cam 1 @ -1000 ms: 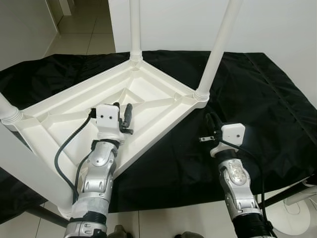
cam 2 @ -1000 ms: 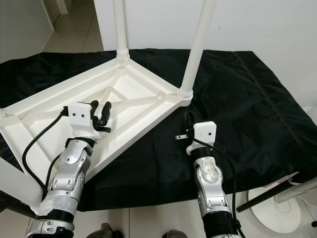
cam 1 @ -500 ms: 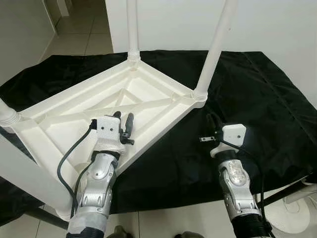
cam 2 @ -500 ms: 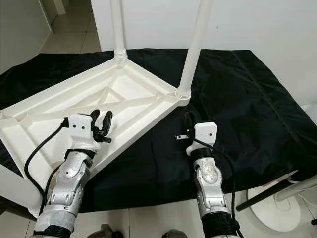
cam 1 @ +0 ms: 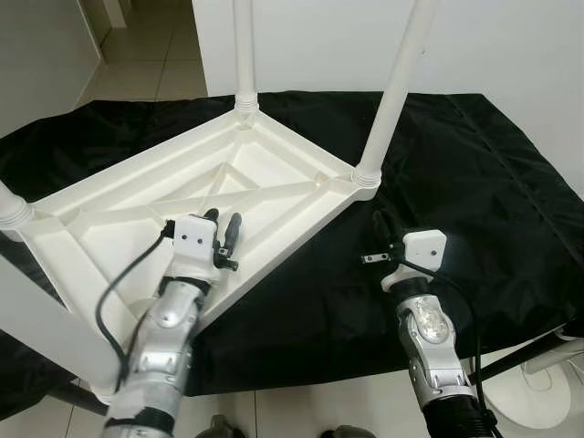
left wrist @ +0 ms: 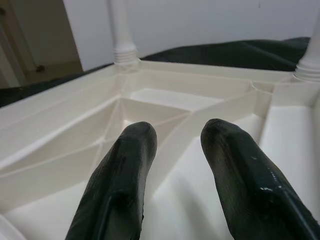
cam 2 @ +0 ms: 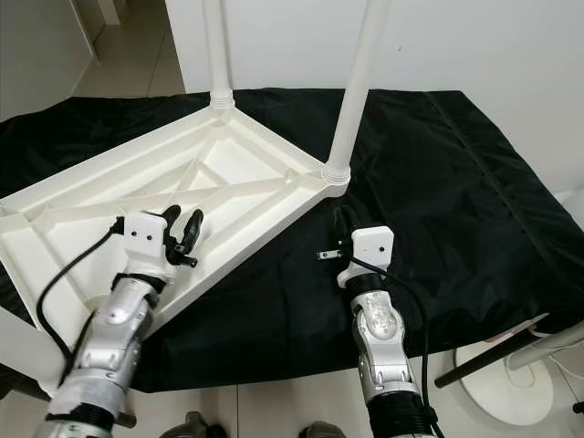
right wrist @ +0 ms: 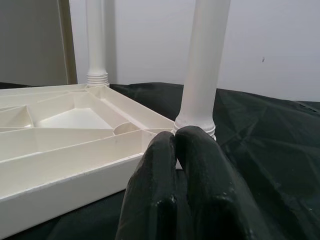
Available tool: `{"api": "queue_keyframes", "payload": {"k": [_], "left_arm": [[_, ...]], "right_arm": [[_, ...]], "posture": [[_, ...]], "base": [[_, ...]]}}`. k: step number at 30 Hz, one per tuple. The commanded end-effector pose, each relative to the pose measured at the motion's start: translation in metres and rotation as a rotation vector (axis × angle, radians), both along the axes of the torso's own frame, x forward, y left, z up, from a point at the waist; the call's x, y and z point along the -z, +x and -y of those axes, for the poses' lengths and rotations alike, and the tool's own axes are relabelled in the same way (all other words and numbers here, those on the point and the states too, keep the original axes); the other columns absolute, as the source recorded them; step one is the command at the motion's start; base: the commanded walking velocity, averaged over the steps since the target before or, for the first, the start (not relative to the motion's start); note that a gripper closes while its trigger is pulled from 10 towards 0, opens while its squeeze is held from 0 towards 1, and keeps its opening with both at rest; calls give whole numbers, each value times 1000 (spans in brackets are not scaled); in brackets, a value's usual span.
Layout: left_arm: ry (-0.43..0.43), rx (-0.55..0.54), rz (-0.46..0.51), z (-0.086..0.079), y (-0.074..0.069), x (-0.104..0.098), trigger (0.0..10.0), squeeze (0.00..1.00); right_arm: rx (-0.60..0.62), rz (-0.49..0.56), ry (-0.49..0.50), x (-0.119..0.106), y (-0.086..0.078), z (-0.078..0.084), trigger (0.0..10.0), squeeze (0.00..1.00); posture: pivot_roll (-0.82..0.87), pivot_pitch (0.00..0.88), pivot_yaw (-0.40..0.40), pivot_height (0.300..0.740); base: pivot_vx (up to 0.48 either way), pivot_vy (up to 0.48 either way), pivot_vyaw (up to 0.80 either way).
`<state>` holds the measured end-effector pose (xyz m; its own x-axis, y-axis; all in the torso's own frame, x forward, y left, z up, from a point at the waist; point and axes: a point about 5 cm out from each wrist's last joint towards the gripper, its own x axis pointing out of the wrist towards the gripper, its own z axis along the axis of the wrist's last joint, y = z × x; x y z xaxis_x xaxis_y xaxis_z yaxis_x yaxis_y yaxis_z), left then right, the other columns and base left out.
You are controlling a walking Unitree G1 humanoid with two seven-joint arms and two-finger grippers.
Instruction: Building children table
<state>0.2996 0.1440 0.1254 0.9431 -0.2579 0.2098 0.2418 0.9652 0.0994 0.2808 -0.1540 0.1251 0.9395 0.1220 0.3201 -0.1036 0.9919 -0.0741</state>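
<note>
Your upturned white moulded-plastic children's table (cam 1: 182, 196) lies tabletop-down on the black, creased fabric sheet (cam 1: 474, 182) covering the work surface, its ribbed underside facing you. Smooth white tubular legs (cam 1: 399, 91) stand upright in ringed corner sockets; the near legs run out of frame. Your left gripper (cam 2: 182, 231) hovers over the near rim of the tray-like underside, its glossy black fingers (left wrist: 125, 185) parted to a moderate gap and holding nothing. Your right gripper (cam 1: 381, 230) hangs above the cloth just beside the right corner leg, fingers pressed together and empty. Risk, in judgement: the light hollow table likely slides on the slack cloth if either arm nudges the rim, and a sideways knock could loosen a seated leg.
</note>
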Motion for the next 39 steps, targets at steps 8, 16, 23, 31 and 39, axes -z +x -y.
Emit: {"api": "queue_keyframes", "payload": {"k": [8, 16, 23, 31, 39], "left_arm": [[14, 105, 25, 16, -16, 0, 10000, 0], [61, 192, 4, 5, -30, 4, 10000, 0], [93, 303, -26, 8, -58, 7, 10000, 0], [134, 363, -96, -4, -78, 13, 10000, 0], [168, 371, -149, -18, -92, 18, 10000, 0]], "right_arm": [[0, 11, 15, -1, -1, -5, 10000, 0], [-34, 5, 11, -1, -1, -11, 10000, 0], [-52, -9, 10, 1, 0, -13, 10000, 0], [-103, -23, 7, 5, 1, -26, 10000, 0], [-110, -29, 4, 6, 1, -27, 10000, 0]], "posture": [[-95, 38, 53, 740], [-68, 43, 42, 740], [-23, 37, 32, 740], [12, 33, 25, 740], [22, 34, 23, 740]], "base": [[0, 0, 0], [0, 0, 0], [0, 0, 0], [0, 0, 0], [0, 0, 0]]}}
